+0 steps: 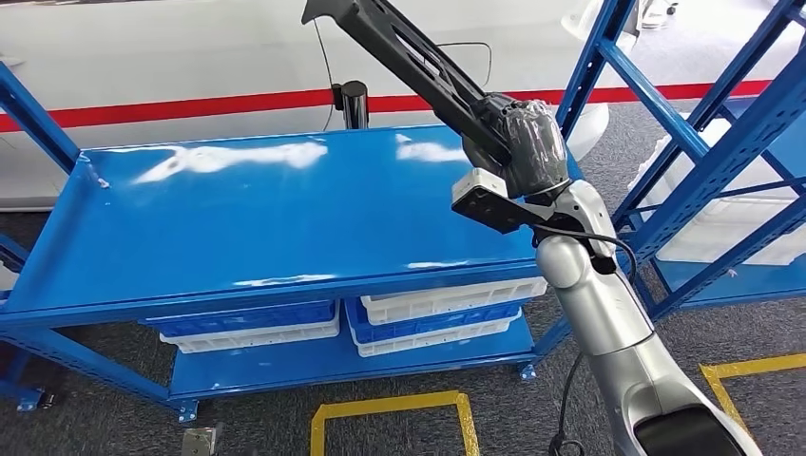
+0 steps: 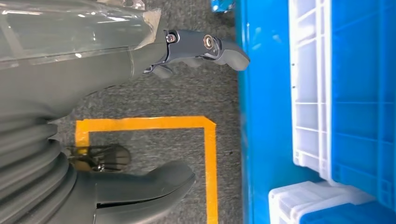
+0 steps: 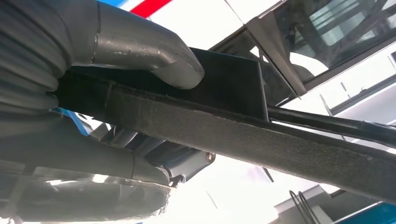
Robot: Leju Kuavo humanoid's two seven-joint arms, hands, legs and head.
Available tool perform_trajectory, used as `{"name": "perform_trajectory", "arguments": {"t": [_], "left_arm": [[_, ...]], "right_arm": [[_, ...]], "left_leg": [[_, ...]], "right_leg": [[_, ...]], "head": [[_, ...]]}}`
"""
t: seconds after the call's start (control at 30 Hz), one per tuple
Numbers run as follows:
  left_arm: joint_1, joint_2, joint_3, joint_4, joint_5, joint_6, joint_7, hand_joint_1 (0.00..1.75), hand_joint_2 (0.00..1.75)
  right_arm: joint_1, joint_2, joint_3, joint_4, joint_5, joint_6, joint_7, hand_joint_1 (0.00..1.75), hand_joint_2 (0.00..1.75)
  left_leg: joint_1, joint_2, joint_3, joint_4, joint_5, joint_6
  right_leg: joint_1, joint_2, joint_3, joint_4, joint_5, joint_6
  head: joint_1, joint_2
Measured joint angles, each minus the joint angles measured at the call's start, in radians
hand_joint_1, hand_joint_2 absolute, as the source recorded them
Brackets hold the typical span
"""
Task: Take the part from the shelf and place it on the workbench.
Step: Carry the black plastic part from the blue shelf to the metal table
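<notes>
The part [image 1: 399,47] is a long black bar with a flat bracket section. My right hand [image 1: 527,142] grips its lower end and holds it slanting up and to the left above the right rear of the blue workbench [image 1: 238,218]. Up close, the part [image 3: 261,144] runs across the right wrist view with my thumb [image 3: 140,42] pressed on its top face and my fingers wrapped beneath. My left hand [image 2: 107,70] hangs low beside the bench with its fingers apart and nothing in it.
Blue and white crates [image 1: 257,323] [image 1: 437,313] sit on the bench's lower shelf. A blue shelf rack [image 1: 703,123] holding a white bin [image 1: 732,209] stands at the right. A black post [image 1: 354,103] rises behind the bench. Yellow tape [image 1: 390,408] marks the grey floor.
</notes>
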Motion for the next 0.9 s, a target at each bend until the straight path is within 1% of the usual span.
{"name": "perform_trajectory", "arguments": {"t": [0.03, 0.07, 0.1, 0.13, 0.17, 0.2, 0.23, 0.27, 0.3, 0.33, 0.37, 0.4, 0.43, 0.47, 0.5, 0.53, 0.57, 0.6, 0.63, 0.67, 0.7, 0.73, 0.77, 0.8, 0.83, 0.87, 0.9], "left_arm": [[0.0, 0.001, 0.002, 0.0, 0.0, 0.0, -0.001, 0.0, 1.75], [0.0, 0.002, 0.005, 0.0, 0.001, 0.0, -0.002, 0.0, 1.75], [0.0, 0.004, 0.009, 0.0, 0.002, 0.0, -0.004, 0.0, 1.75], [0.0, 0.005, 0.012, 0.0, 0.002, 0.0, -0.006, 0.0, 1.75], [0.0, 0.007, 0.015, 0.0, 0.003, 0.0, -0.007, 0.0, 1.75], [0.0, 0.008, 0.017, 0.0, 0.003, 0.0, -0.008, 0.0, 1.75], [0.0, 0.009, 0.019, 0.0, 0.003, 0.0, -0.009, 0.0, 1.75], [0.001, 0.01, 0.02, 0.0, 0.002, 0.0, -0.01, 0.0, 1.75], [0.001, 0.012, 0.02, 0.0, 0.002, 0.0, -0.01, 0.0, 1.75], [0.002, 0.013, 0.02, 0.0, 0.001, 0.0, -0.01, 0.0, 1.75], [0.003, 0.015, 0.021, 0.0, 0.0, 0.0, -0.01, 0.0, 1.75], [0.003, 0.018, 0.021, 0.0, -0.001, 0.0, -0.01, 0.0, 1.75], [0.003, 0.02, 0.021, 0.0, -0.002, 0.0, -0.009, 0.0, 1.75], [0.003, 0.023, 0.022, 0.0, -0.004, 0.0, -0.008, 0.0, 1.75], [0.003, 0.024, 0.022, 0.0, -0.006, 0.0, -0.006, 0.0, 1.75], [0.003, 0.025, 0.022, 0.0, -0.008, 0.0, -0.004, 0.0, 1.75], [0.003, 0.026, 0.022, 0.0, -0.01, 0.001, -0.002, 0.0, 1.75], [0.003, 0.026, 0.022, 0.0, -0.013, 0.002, 0.001, 0.0, 1.75], [0.003, 0.026, 0.022, 0.0, -0.015, 0.003, 0.003, 0.0, 1.75], [0.002, 0.026, 0.022, 0.0, -0.017, 0.004, 0.004, 0.0, 1.75], [0.001, 0.026, 0.022, -0.001, -0.019, 0.006, 0.006, 0.0, 1.75], [0.0, 0.026, 0.022, -0.001, -0.019, 0.007, 0.007, 0.0, 1.75], [0.0, 0.026, 0.022, -0.001, -0.019, 0.009, 0.008, 0.0, 1.75], [0.0, 0.027, 0.023, -0.001, -0.018, 0.01, 0.009, 0.0, 1.75], [0.0, 0.027, 0.024, -0.001, -0.016, 0.012, 0.009, 0.0, 1.75], [0.0, 0.027, 0.025, -0.001, -0.014, 0.014, 0.009, 0.0, 1.75], [0.0, 0.027, 0.028, -0.001, -0.012, 0.016, 0.008, 0.0, 1.75]], "right_arm": [[-0.001, 0.001, 0.001, 0.0, -0.007, 0.0, 0.0, 1.75, 1.75], [-0.002, 0.002, 0.002, 0.0, -0.012, 0.0, 0.0, 1.75, 1.75], [-0.005, 0.004, 0.005, 0.0, -0.015, 0.0, 0.0, 1.75, 1.75], [-0.01, 0.007, 0.007, 0.0, -0.018, 0.0, 0.0, 1.75, 1.75], [-0.015, 0.011, 0.009, 0.0, -0.02, 0.0, 0.0, 1.75, 1.75], [-0.021, 0.017, 0.01, -0.001, -0.023, -0.001, 0.001, 1.75, 1.75], [-0.026, 0.021, 0.011, -0.003, -0.026, -0.001, 0.003, 1.75, 1.75], [-0.03, 0.024, 0.011, -0.004, -0.029, -0.001, 0.005, 1.75, 1.75], [-0.032, 0.027, 0.011, -0.006, -0.031, -0.002, 0.008, 1.75, 1.75], [-0.032, 0.029, 0.011, -0.008, -0.034, -0.002, 0.01, 1.75, 1.75], [-0.032, 0.031, 0.011, -0.01, -0.037, -0.003, 0.011, 1.75, 1.75], [-0.03, 0.033, 0.01, -0.014, -0.042, -0.005, 0.013, 1.75, 1.75], [-0.027, 0.035, 0.008, -0.019, -0.051, -0.007, 0.013, 1.75, 1.75], [-0.022, 0.037, 0.006, -0.025, -0.062, -0.01, 0.011, 1.75, 1.75], [-0.013, 0.039, 0.003, -0.031, -0.073, -0.012, 0.007, 1.75, 1.75], [-0.001, 0.04, 0.0, -0.037, -0.082, -0.015, 0.002, 1.75, 1.75], [0.012, 0.042, -0.003, -0.044, -0.087, -0.019, -0.002, 1.75, 1.75], [0.027, 0.044, -0.006, -0.051, -0.089, -0.023, -0.005, 1.75, 1.75], [0.043, 0.045, -0.009, -0.058, -0.089, -0.026, -0.007, 1.75, 1.75], [0.058, 0.046, -0.014, -0.066, -0.089, -0.031, -0.01, 1.75, 1.75], [0.073, 0.047, -0.02, -0.075, -0.09, -0.038, -0.015, 1.75, 1.75], [0.087, 0.047, -0.025, -0.082, -0.092, -0.045, -0.021, 1.75, 1.75], [0.1, 0.048, -0.03, -0.089, -0.096, -0.053, -0.03, 1.75, 1.75], [0.114, 0.049, -0.035, -0.093, -0.101, -0.059, -0.038, 1.75, 1.75], [0.128, 0.05, -0.038, -0.095, -0.106, -0.063, -0.046, 1.75, 1.75], [0.142, 0.051, -0.042, -0.097, -0.11, -0.066, -0.053, 1.75, 1.75], [0.154, 0.052, -0.046, -0.097, -0.114, -0.068, -0.057, 1.75, 1.75]], "left_leg": [[-0.003, 0.0, -0.013, 0.001, 0.01, 0.001], [-0.006, 0.0, -0.026, 0.001, 0.019, 0.002], [-0.008, 0.0, -0.038, 0.002, 0.029, 0.001], [-0.01, 0.0, -0.048, 0.003, 0.037, 0.0], [-0.012, 0.0, -0.056, 0.005, 0.044, -0.003], [-0.014, 0.0, -0.064, 0.006, 0.051, -0.006], [-0.015, 0.0, -0.068, 0.007, 0.059, -0.011], [-0.016, -0.001, -0.072, 0.008, 0.066, -0.015], [-0.015, -0.001, -0.073, 0.006, 0.074, -0.02], [-0.016, -0.002, -0.075, 0.005, 0.081, -0.025], [-0.015, -0.004, -0.081, 0.009, 0.075, -0.031], [-0.013, -0.004, -0.09, 0.026, 0.05, -0.037], [-0.01, -0.005, -0.105, 0.065, 0.008, -0.044], [-0.004, -0.004, -0.123, 0.121, -0.045, -0.052], [0.001, -0.004, -0.139, 0.19, -0.091, -0.059], [0.007, -0.003, -0.149, 0.249, -0.118, -0.066], [0.013, -0.003, -0.148, 0.282, -0.121, -0.072], [0.019, -0.002, -0.129, 0.282, -0.107, -0.078], [0.025, -0.001, -0.092, 0.242, -0.081, -0.083], [0.031, -0.001, -0.043, 0.177, -0.063, -0.088], [0.031, -0.003, 0.006, 0.104, -0.055, -0.09], [0.029, -0.005, 0.04, 0.048, -0.056, -0.089], [0.024, -0.008, 0.059, 0.014, -0.061, -0.085], [0.017, -0.011, 0.063, 0.001, -0.061, -0.077], [0.013, -0.011, 0.058, -0.005, -0.052, -0.066], [0.012, -0.008, 0.055, -0.014, -0.04, -0.053], [0.012, -0.006, 0.05, -0.023, -0.028, -0.039]], "right_leg": [[0.001, 0.0, -0.007, 0.05, -0.019, 0.003], [0.002, 0.0, 0.003, 0.068, -0.021, 0.009], [0.003, 0.0, 0.033, 0.048, -0.009, 0.016], [0.004, 0.0, 0.079, -0.007, 0.008, 0.021], [0.006, 0.0, 0.132, -0.083, 0.017, 0.02], [0.01, 0.0, 0.181, -0.155, 0.02, 0.016], [0.014, 0.0, 0.212, -0.204, 0.019, 0.009], [0.019, 0.001, 0.227, -0.232, 0.015, 0.002], [0.022, 0.001, 0.228, -0.237, 0.019, -0.004], [0.018, 0.001, 0.221, -0.238, 0.026, -0.012], [0.013, 0.0, 0.214, -0.24, 0.034, -0.02], [0.006, -0.002, 0.206, -0.242, 0.044, -0.03], [0.0, -0.003, 0.196, -0.244, 0.056, -0.037], [-0.001, -0.005, 0.186, -0.244, 0.067, -0.043], [-0.002, -0.006, 0.174, -0.242, 0.077, -0.044], [-0.002, -0.006, 0.161, -0.241, 0.087, -0.043], [-0.003, -0.006, 0.15, -0.24, 0.095, -0.04], [-0.005, -0.006, 0.139, -0.238, 0.103, -0.035], [-0.008, -0.006, 0.129, -0.236, 0.11, -0.03], [-0.011, -0.006, 0.12, -0.233, 0.116, -0.023], [-0.013, -0.007, 0.112, -0.231, 0.122, -0.014], [-0.014, -0.007, 0.107, -0.231, 0.129, -0.005], [-0.014, -0.008, 0.103, -0.232, 0.137, 0.005], [-0.015, -0.009, 0.101, -0.237, 0.147, 0.015], [-0.013, -0.008, 0.101, -0.245, 0.157, 0.025], [-0.013, -0.007, 0.097, -0.247, 0.158, 0.031], [-0.011, -0.006, 0.087, -0.236, 0.144, 0.03]], "head": [[0.0, 0.0], [0.0, 0.0], [0.001, 0.0], [0.001, 0.0], [0.0, 0.0], [0.0, 0.0], [0.0, 0.0], [-0.001, 0.0], [-0.002, 0.0], [-0.003, 0.0], [-0.004, 0.0], [-0.005, 0.0], [-0.006, 0.0], [-0.007, 0.0], [-0.008, 0.0], [-0.008, 0.0], [-0.009, 0.0], [-0.009, 0.0], [-0.01, 0.0], [-0.012, 0.0], [-0.013, 0.0], [-0.014, 0.0], [-0.015, 0.0], [-0.015, 0.0], [-0.015, 0.0], [-0.015, 0.0], [-0.014, 0.0]]}}
